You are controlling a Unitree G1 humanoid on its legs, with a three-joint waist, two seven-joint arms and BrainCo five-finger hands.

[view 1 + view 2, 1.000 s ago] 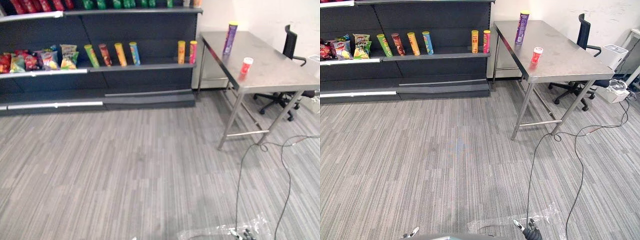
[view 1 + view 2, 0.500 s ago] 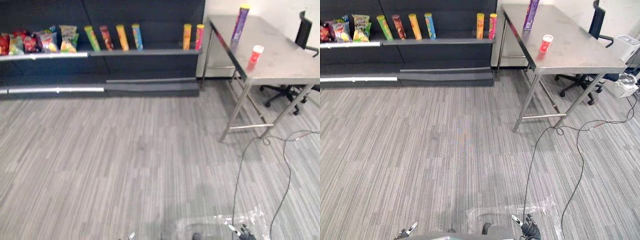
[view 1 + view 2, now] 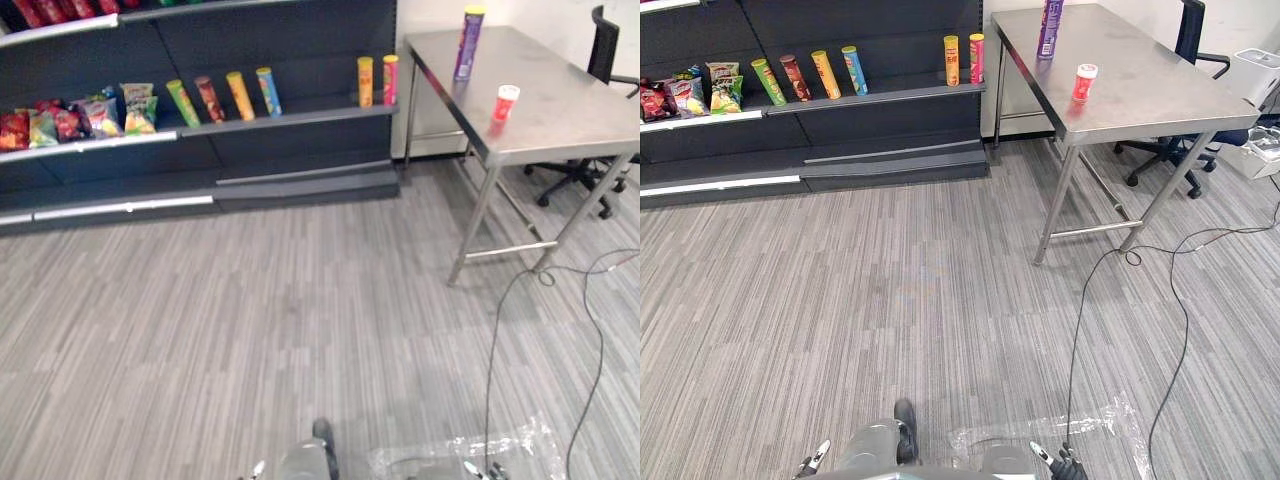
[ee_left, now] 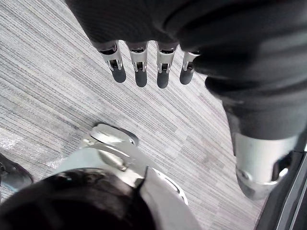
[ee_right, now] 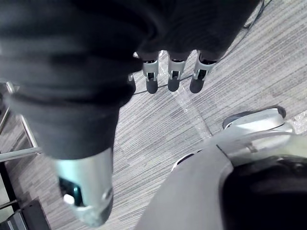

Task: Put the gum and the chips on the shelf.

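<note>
1. Chips can (image 3: 468, 45): purple, upright at the far end of the steel tabletop (image 3: 560, 110).
2. Gum (image 3: 505, 103): small red container with a white cap, upright on the same tabletop, nearer than the chips can and apart from it.
3. Shelf (image 3: 290, 119): dark, left of the tabletop, carrying a row of tubes (image 3: 222, 98) and snack bags (image 3: 80, 118).
4. Left hand (image 4: 140, 69): fingers straight, holding nothing, over the carpeted floor (image 3: 250, 300).
5. Right hand (image 5: 173, 79): fingers likewise straight and empty, above the floor.

I've got the shelf (image 3: 890, 95) ahead on my left, table (image 3: 1140, 100) right of it, chips (image 3: 1050, 14) and gum (image 3: 1083, 83) on the table.
</note>
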